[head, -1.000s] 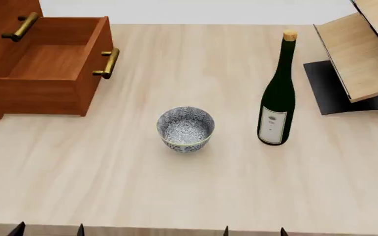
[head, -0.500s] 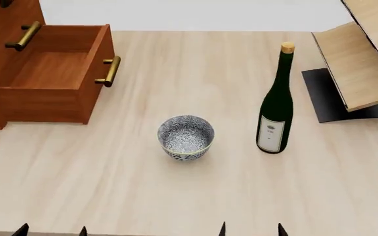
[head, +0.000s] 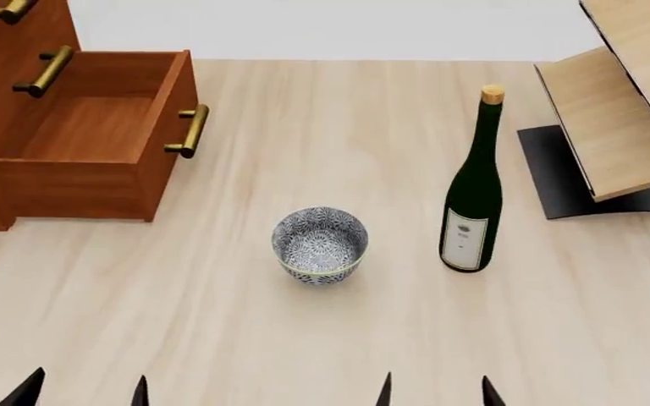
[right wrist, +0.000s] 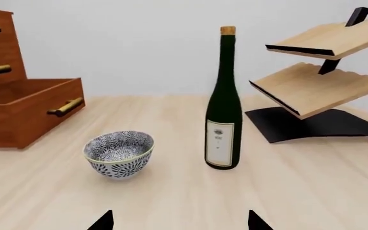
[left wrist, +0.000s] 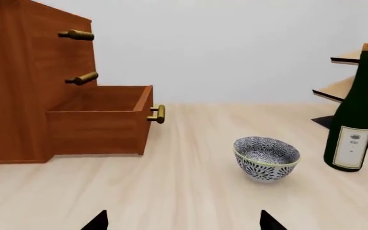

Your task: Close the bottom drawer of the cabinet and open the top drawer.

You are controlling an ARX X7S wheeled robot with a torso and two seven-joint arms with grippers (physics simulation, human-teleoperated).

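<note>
Dark green glass wine bottle (head: 473, 193) carried a white label with unreadable print; both grippers (head: 82, 391) (head: 435, 390) sat spread, empty, tips only visible.

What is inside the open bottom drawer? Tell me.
The bottom drawer shows only its bare wooden floor and walls; nothing lies in the visible part. Its rear, under the cabinet, is hidden.

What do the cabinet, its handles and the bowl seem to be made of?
Cabinet: reddish-brown wood, by its visible grain, matte.
Handles: probably brass, by their yellow metallic sheen.
Bowl: likely glazed ceramic, by its blue-white pattern and pale rim.
</note>
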